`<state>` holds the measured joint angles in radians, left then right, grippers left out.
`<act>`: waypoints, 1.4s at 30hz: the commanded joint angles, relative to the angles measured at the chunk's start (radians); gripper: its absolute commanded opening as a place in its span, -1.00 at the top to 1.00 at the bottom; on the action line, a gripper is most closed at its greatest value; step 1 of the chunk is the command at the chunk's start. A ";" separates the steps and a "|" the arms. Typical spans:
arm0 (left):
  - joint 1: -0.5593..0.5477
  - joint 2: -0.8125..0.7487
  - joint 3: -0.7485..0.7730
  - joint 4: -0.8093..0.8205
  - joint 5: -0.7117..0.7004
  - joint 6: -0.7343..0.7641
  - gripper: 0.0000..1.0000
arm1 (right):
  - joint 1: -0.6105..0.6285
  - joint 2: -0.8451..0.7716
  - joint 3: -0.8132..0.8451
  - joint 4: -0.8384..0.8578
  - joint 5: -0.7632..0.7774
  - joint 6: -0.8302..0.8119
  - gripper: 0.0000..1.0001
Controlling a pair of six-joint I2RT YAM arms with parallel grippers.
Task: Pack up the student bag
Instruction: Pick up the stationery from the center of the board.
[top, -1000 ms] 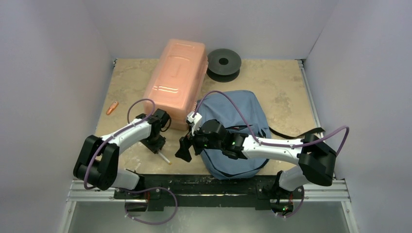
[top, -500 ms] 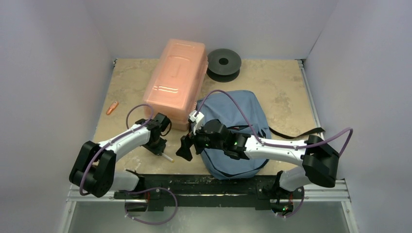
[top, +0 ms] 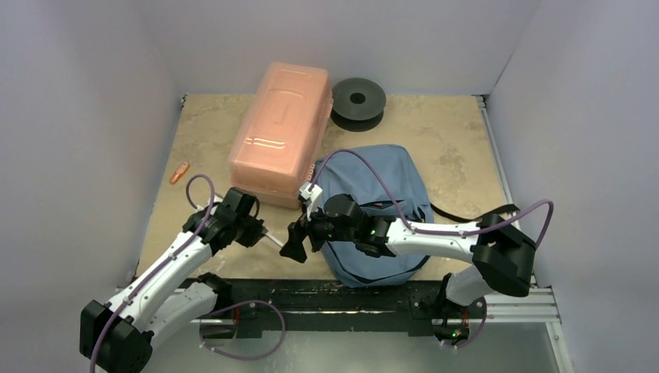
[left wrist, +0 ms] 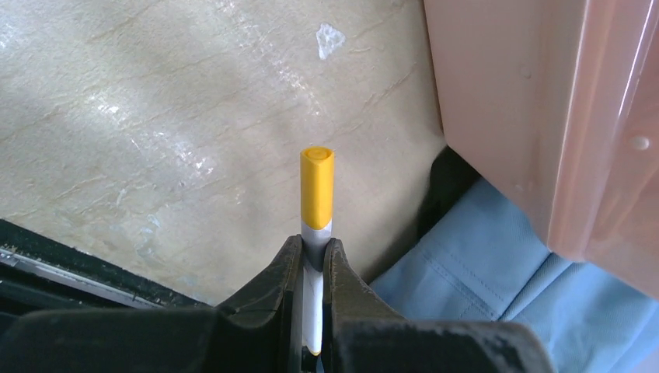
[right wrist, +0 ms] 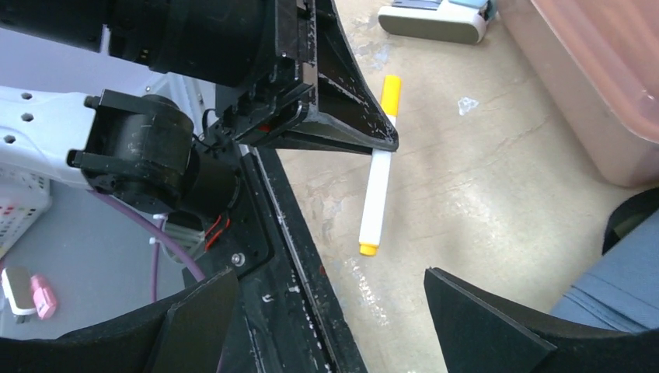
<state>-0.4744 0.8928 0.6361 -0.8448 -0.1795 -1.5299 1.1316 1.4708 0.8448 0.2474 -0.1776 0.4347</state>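
Student bag (top: pixel 404 179) just right of L tool (left wrist: pixel 313 247) pinching marker (left wrist: pixel 318 183); R tool (right wrist: pixel 330 291) wide.

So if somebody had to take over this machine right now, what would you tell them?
The left fingers are shut on a white marker with a yellow cap.
The right fingers are open and empty, facing that marker beside the student bag.
The pink box sits behind the bag, to its left.
Done: marker gripped. To do: put it in the bag; I can't tell whether the bag is open.
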 commanded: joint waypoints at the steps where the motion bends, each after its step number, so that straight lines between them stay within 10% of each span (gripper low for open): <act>1: -0.009 -0.038 0.046 -0.040 0.026 0.069 1.00 | 0.002 0.025 0.024 0.089 -0.042 0.022 -0.89; 19: -0.058 -0.130 -0.030 0.102 0.228 0.053 1.00 | 0.007 0.188 0.138 0.020 0.035 -0.024 -0.06; 24: -0.058 -0.134 -0.005 0.079 0.229 0.087 1.00 | 0.008 0.175 0.121 0.048 0.012 -0.048 1.00; 32: -0.054 -0.170 0.058 0.024 0.279 0.291 -0.18 | 0.002 0.051 0.002 0.169 -0.104 -0.150 1.00; 42: -0.044 -0.273 0.199 -0.076 0.413 0.590 0.01 | -0.026 -0.110 -0.130 0.275 -0.299 -0.306 1.00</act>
<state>-0.5247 0.6785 0.7841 -0.9054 0.1265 -1.0939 1.1099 1.4094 0.7357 0.4385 -0.3851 0.2192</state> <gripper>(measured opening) 0.521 0.068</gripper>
